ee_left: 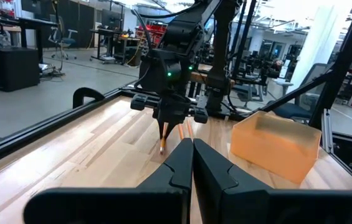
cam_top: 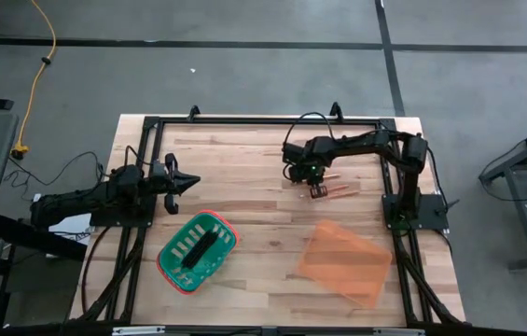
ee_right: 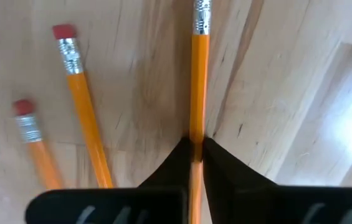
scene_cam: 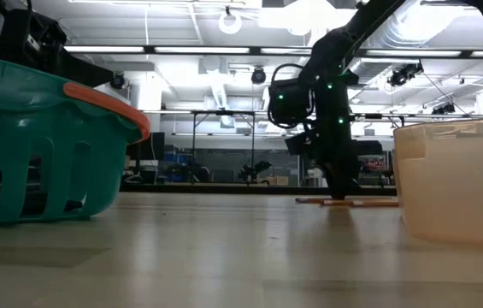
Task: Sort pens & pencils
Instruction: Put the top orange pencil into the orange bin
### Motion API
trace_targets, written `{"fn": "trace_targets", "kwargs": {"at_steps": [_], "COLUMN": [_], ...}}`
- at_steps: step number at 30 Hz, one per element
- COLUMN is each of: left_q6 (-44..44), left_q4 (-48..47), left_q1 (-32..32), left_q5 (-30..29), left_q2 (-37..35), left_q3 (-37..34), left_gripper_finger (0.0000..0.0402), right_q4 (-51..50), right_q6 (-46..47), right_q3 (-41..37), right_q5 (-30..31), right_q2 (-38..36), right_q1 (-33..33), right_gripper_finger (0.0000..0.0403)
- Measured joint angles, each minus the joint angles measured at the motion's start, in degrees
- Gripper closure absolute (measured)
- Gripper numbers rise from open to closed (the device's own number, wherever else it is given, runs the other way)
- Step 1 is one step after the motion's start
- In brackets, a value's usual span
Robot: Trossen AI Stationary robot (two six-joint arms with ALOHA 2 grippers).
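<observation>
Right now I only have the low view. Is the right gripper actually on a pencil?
Observer: Yes. The right wrist view shows the right gripper shut on one pencil, mid-shaft.
Operator: Any others loose?
Observer: Two more pencils lie on the wood beside it, with their erasers showing.
Operator: Pens?
Observer: In the high view, dark sticks, likely the pens, lie in the green basket. The left gripper sits shut, just behind the basket.

We see two matte black arms built of jointed segments, with black cables looping along them. The right arm point(cam_top: 356, 147) shows small green lights near its wrist. Each gripper ends in two dark, wedge-shaped fingers point(ee_left: 216, 171) with smooth faces.
</observation>
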Motion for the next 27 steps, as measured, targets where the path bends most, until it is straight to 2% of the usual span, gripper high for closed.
{"fn": "trace_targets", "kwargs": {"at_steps": [8,14,19,22,27], "left_q6": [0.01,0.02,0.02,0.01,0.01], "left_q4": [0.00,0.00,0.00,0.00,0.00], "left_q1": [-0.02,-0.02,-0.02,-0.02,-0.02], "left_q5": [-0.01,-0.01,0.00,0.00,0.00], "left_q2": [0.00,0.00,0.01,0.00,0.01], "left_q3": [0.00,0.00,0.00,0.00,0.00], "left_gripper_finger": [0.0401,0.0401,0.0401,0.0401,0.0401], "right_q4": [-6.69,-19.78,-28.52,-31.77,-30.53], "right_q6": [6.73,18.34,27.97,32.12,39.54], "right_q3": [10.17,21.14,28.60,30.60,29.44], "right_q5": [2.33,-5.64,-12.72,-13.84,-14.50], "right_q2": [0.35,0.31,0.15,0.05,-2.73], "right_q1": [1.31,5.21,11.16,15.43,22.20], "right_gripper_finger": [0.0401,0.0402,0.0402,0.0402,0.0402]}}
